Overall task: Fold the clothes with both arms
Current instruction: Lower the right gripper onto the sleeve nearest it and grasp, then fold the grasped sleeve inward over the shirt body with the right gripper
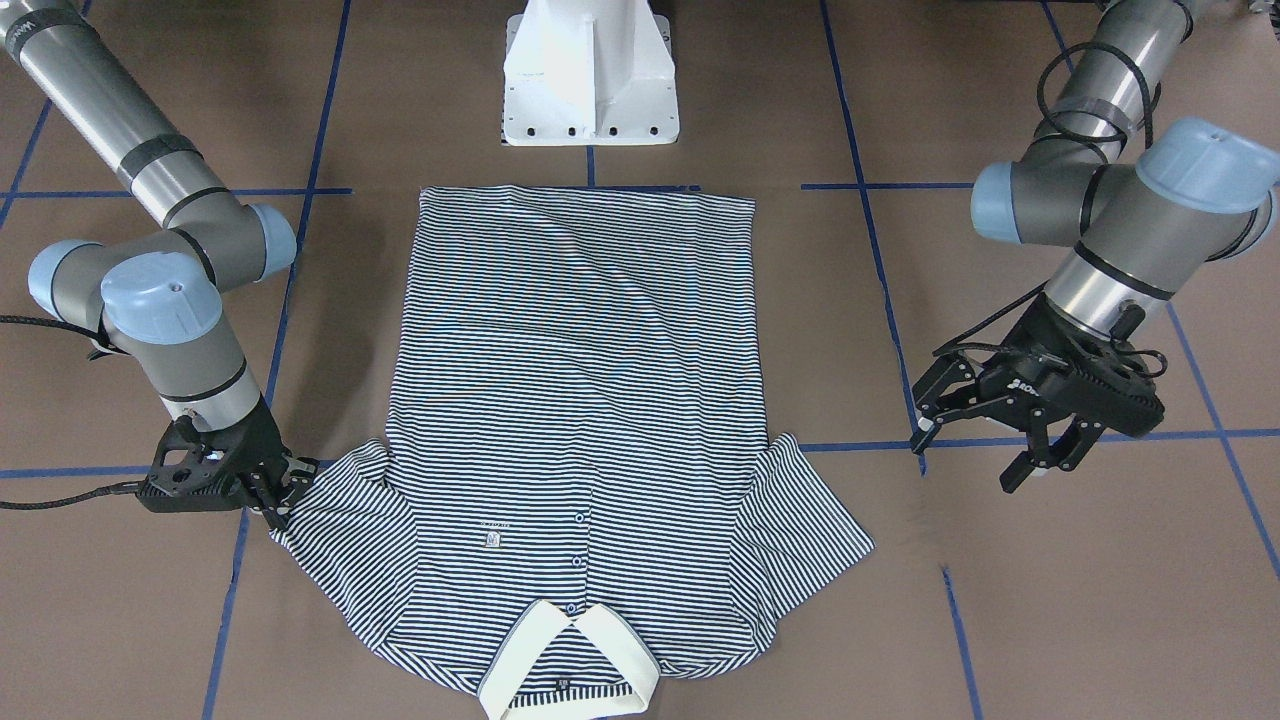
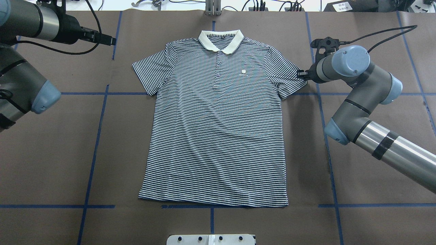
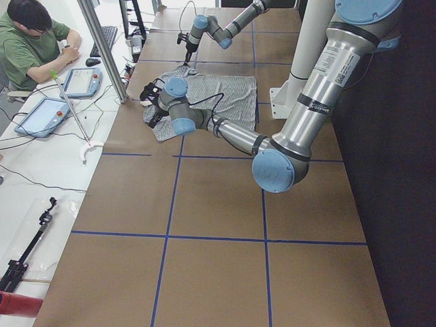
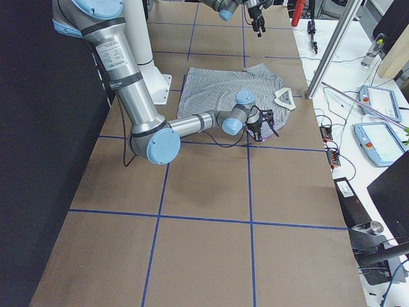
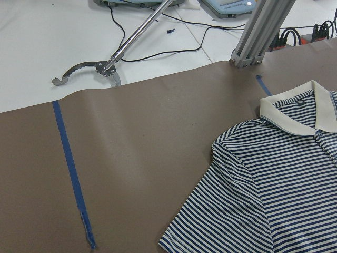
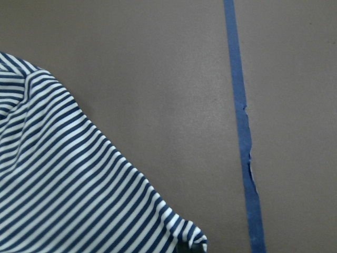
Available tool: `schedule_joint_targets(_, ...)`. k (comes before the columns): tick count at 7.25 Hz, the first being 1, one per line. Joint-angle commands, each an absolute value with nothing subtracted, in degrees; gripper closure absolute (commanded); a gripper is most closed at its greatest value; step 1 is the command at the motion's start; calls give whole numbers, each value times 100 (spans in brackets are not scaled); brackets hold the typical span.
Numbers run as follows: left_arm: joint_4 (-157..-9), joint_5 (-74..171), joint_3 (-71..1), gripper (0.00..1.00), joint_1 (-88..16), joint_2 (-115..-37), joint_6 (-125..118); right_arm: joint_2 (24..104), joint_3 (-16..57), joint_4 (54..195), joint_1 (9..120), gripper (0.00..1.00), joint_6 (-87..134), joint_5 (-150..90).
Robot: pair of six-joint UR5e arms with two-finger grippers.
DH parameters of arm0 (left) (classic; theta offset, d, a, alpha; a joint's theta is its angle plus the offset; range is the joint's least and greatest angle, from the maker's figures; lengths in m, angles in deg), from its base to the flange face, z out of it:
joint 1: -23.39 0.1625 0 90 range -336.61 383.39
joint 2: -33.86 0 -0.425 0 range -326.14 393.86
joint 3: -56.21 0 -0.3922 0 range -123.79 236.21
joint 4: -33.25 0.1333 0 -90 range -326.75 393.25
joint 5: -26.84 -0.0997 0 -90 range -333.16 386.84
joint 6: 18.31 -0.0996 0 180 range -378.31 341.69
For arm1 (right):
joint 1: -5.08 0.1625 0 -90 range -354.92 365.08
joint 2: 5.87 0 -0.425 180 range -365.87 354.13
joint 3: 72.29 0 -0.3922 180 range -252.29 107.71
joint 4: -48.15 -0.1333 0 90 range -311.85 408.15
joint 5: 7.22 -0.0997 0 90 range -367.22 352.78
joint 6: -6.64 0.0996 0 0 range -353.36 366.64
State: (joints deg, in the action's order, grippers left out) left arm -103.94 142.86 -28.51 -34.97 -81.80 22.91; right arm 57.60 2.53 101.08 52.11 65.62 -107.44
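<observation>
Flat on the desk (image 2: 51, 153) lies the striped shirt (image 2: 218, 136); the right hand (image 1: 278, 505) is clamped on its sleeve tip (image 1: 290, 532), while the left hand (image 1: 978, 450) hovers beside it, fingers apart.

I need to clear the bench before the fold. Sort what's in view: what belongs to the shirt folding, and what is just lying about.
For the job:
- striped polo shirt, lying flat
- right gripper, at its sleeve tip
- left gripper, jaws open, off the shirt

Not part of it:
- white pedestal base
- grabber tool
- tablets
- seated person
</observation>
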Motion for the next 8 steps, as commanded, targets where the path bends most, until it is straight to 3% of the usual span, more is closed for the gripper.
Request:
schedule_joint_targets(1,-10394,14286,-2842,0,-3497,-8180,2291,5671,408,10176,5262,100,6640,-10741)
schedule_joint_targets(8,-10403,14286,-2834,0,-3497,-8189,2291,4001,295,11838,4217,100,9091,-8968)
